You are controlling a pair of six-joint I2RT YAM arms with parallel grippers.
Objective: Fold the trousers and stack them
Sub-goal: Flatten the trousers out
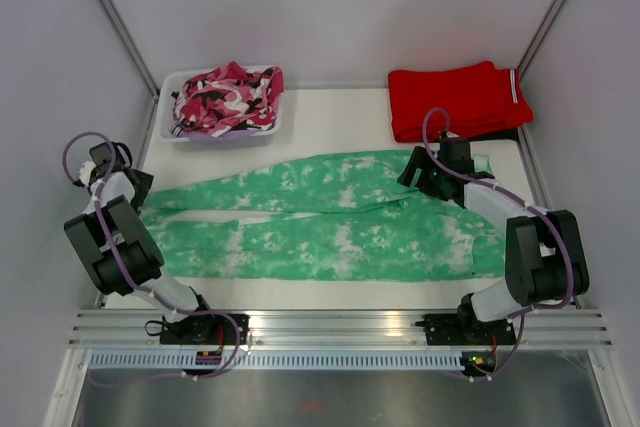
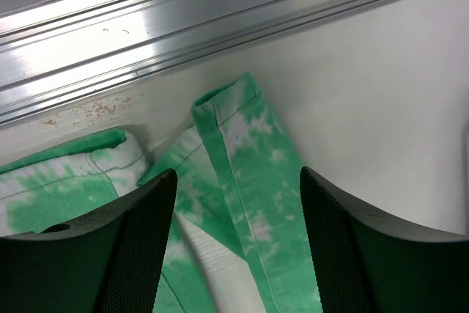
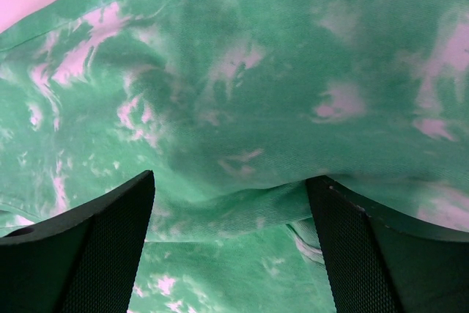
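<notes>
The mint green, white-blotched trousers [image 1: 320,227] lie spread across the table, legs pointing left and waist at the right. My left gripper [image 1: 142,197] is at the left ends of the legs. In its wrist view a leg cuff [image 2: 245,137] lies between the black fingers [image 2: 139,247], which stand apart without pinching it; the left gripper [image 2: 238,247] is open. My right gripper [image 1: 410,177] is low over the upper trouser part near the waist. In its wrist view the right gripper [image 3: 231,247] is open, with a raised fold of green fabric [image 3: 242,203] spanning the gap.
At the back left a white basket [image 1: 166,107] holds a pink, black and white camouflage garment [image 1: 228,97]. Folded red trousers [image 1: 455,97] with a white stripe lie at the back right. An aluminium rail [image 2: 183,20] runs just beyond the cuffs.
</notes>
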